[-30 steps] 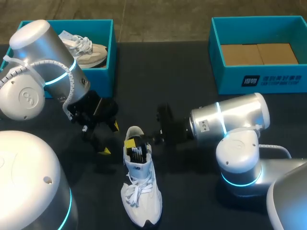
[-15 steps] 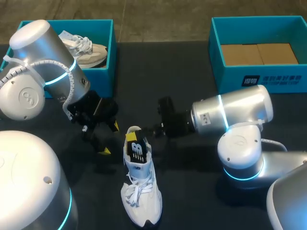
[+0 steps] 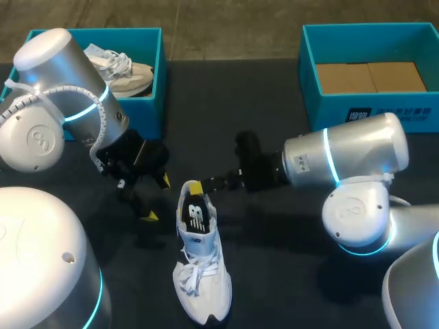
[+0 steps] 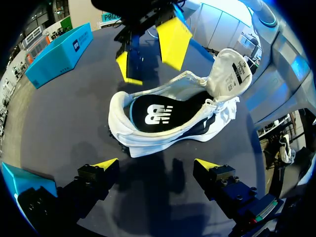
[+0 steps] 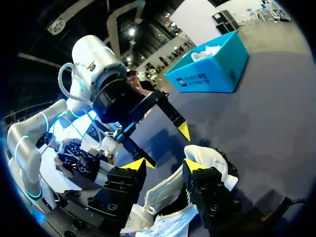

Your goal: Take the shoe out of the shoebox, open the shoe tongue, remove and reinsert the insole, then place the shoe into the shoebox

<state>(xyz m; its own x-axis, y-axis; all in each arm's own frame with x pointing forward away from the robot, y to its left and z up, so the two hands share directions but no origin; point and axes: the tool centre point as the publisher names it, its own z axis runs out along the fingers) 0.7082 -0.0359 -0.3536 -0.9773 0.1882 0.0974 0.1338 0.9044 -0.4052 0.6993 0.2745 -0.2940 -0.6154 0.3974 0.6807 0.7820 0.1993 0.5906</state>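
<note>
The shoe (image 3: pixel 200 260) points heel-first at the nearer right gripper (image 5: pixel 164 164), fingers spread empty just over it; the left gripper (image 3: pixel 157 198), likewise spread, stands aside.

- A table (image 3: pixel 206 103) with a flat, matte black top is seen, and the things below are carried by it.
- A white shoe (image 3: pixel 200 267) is set upright on its sole toward the near side. Its toe is turned to the near edge and its heel to the far edge. The tongue is bent away from the opening, and a dark insole with a white mark is exposed inside.
- A teal left shoebox (image 3: pixel 155 96), open at the top, is placed at the far left corner, well apart from the shoe.
- A teal right shoebox (image 3: pixel 322 113), also open, is placed at the far right corner. Dark print is borne on its near wall.
- The two boxes are set well apart, and the black top is seen between them.
</note>
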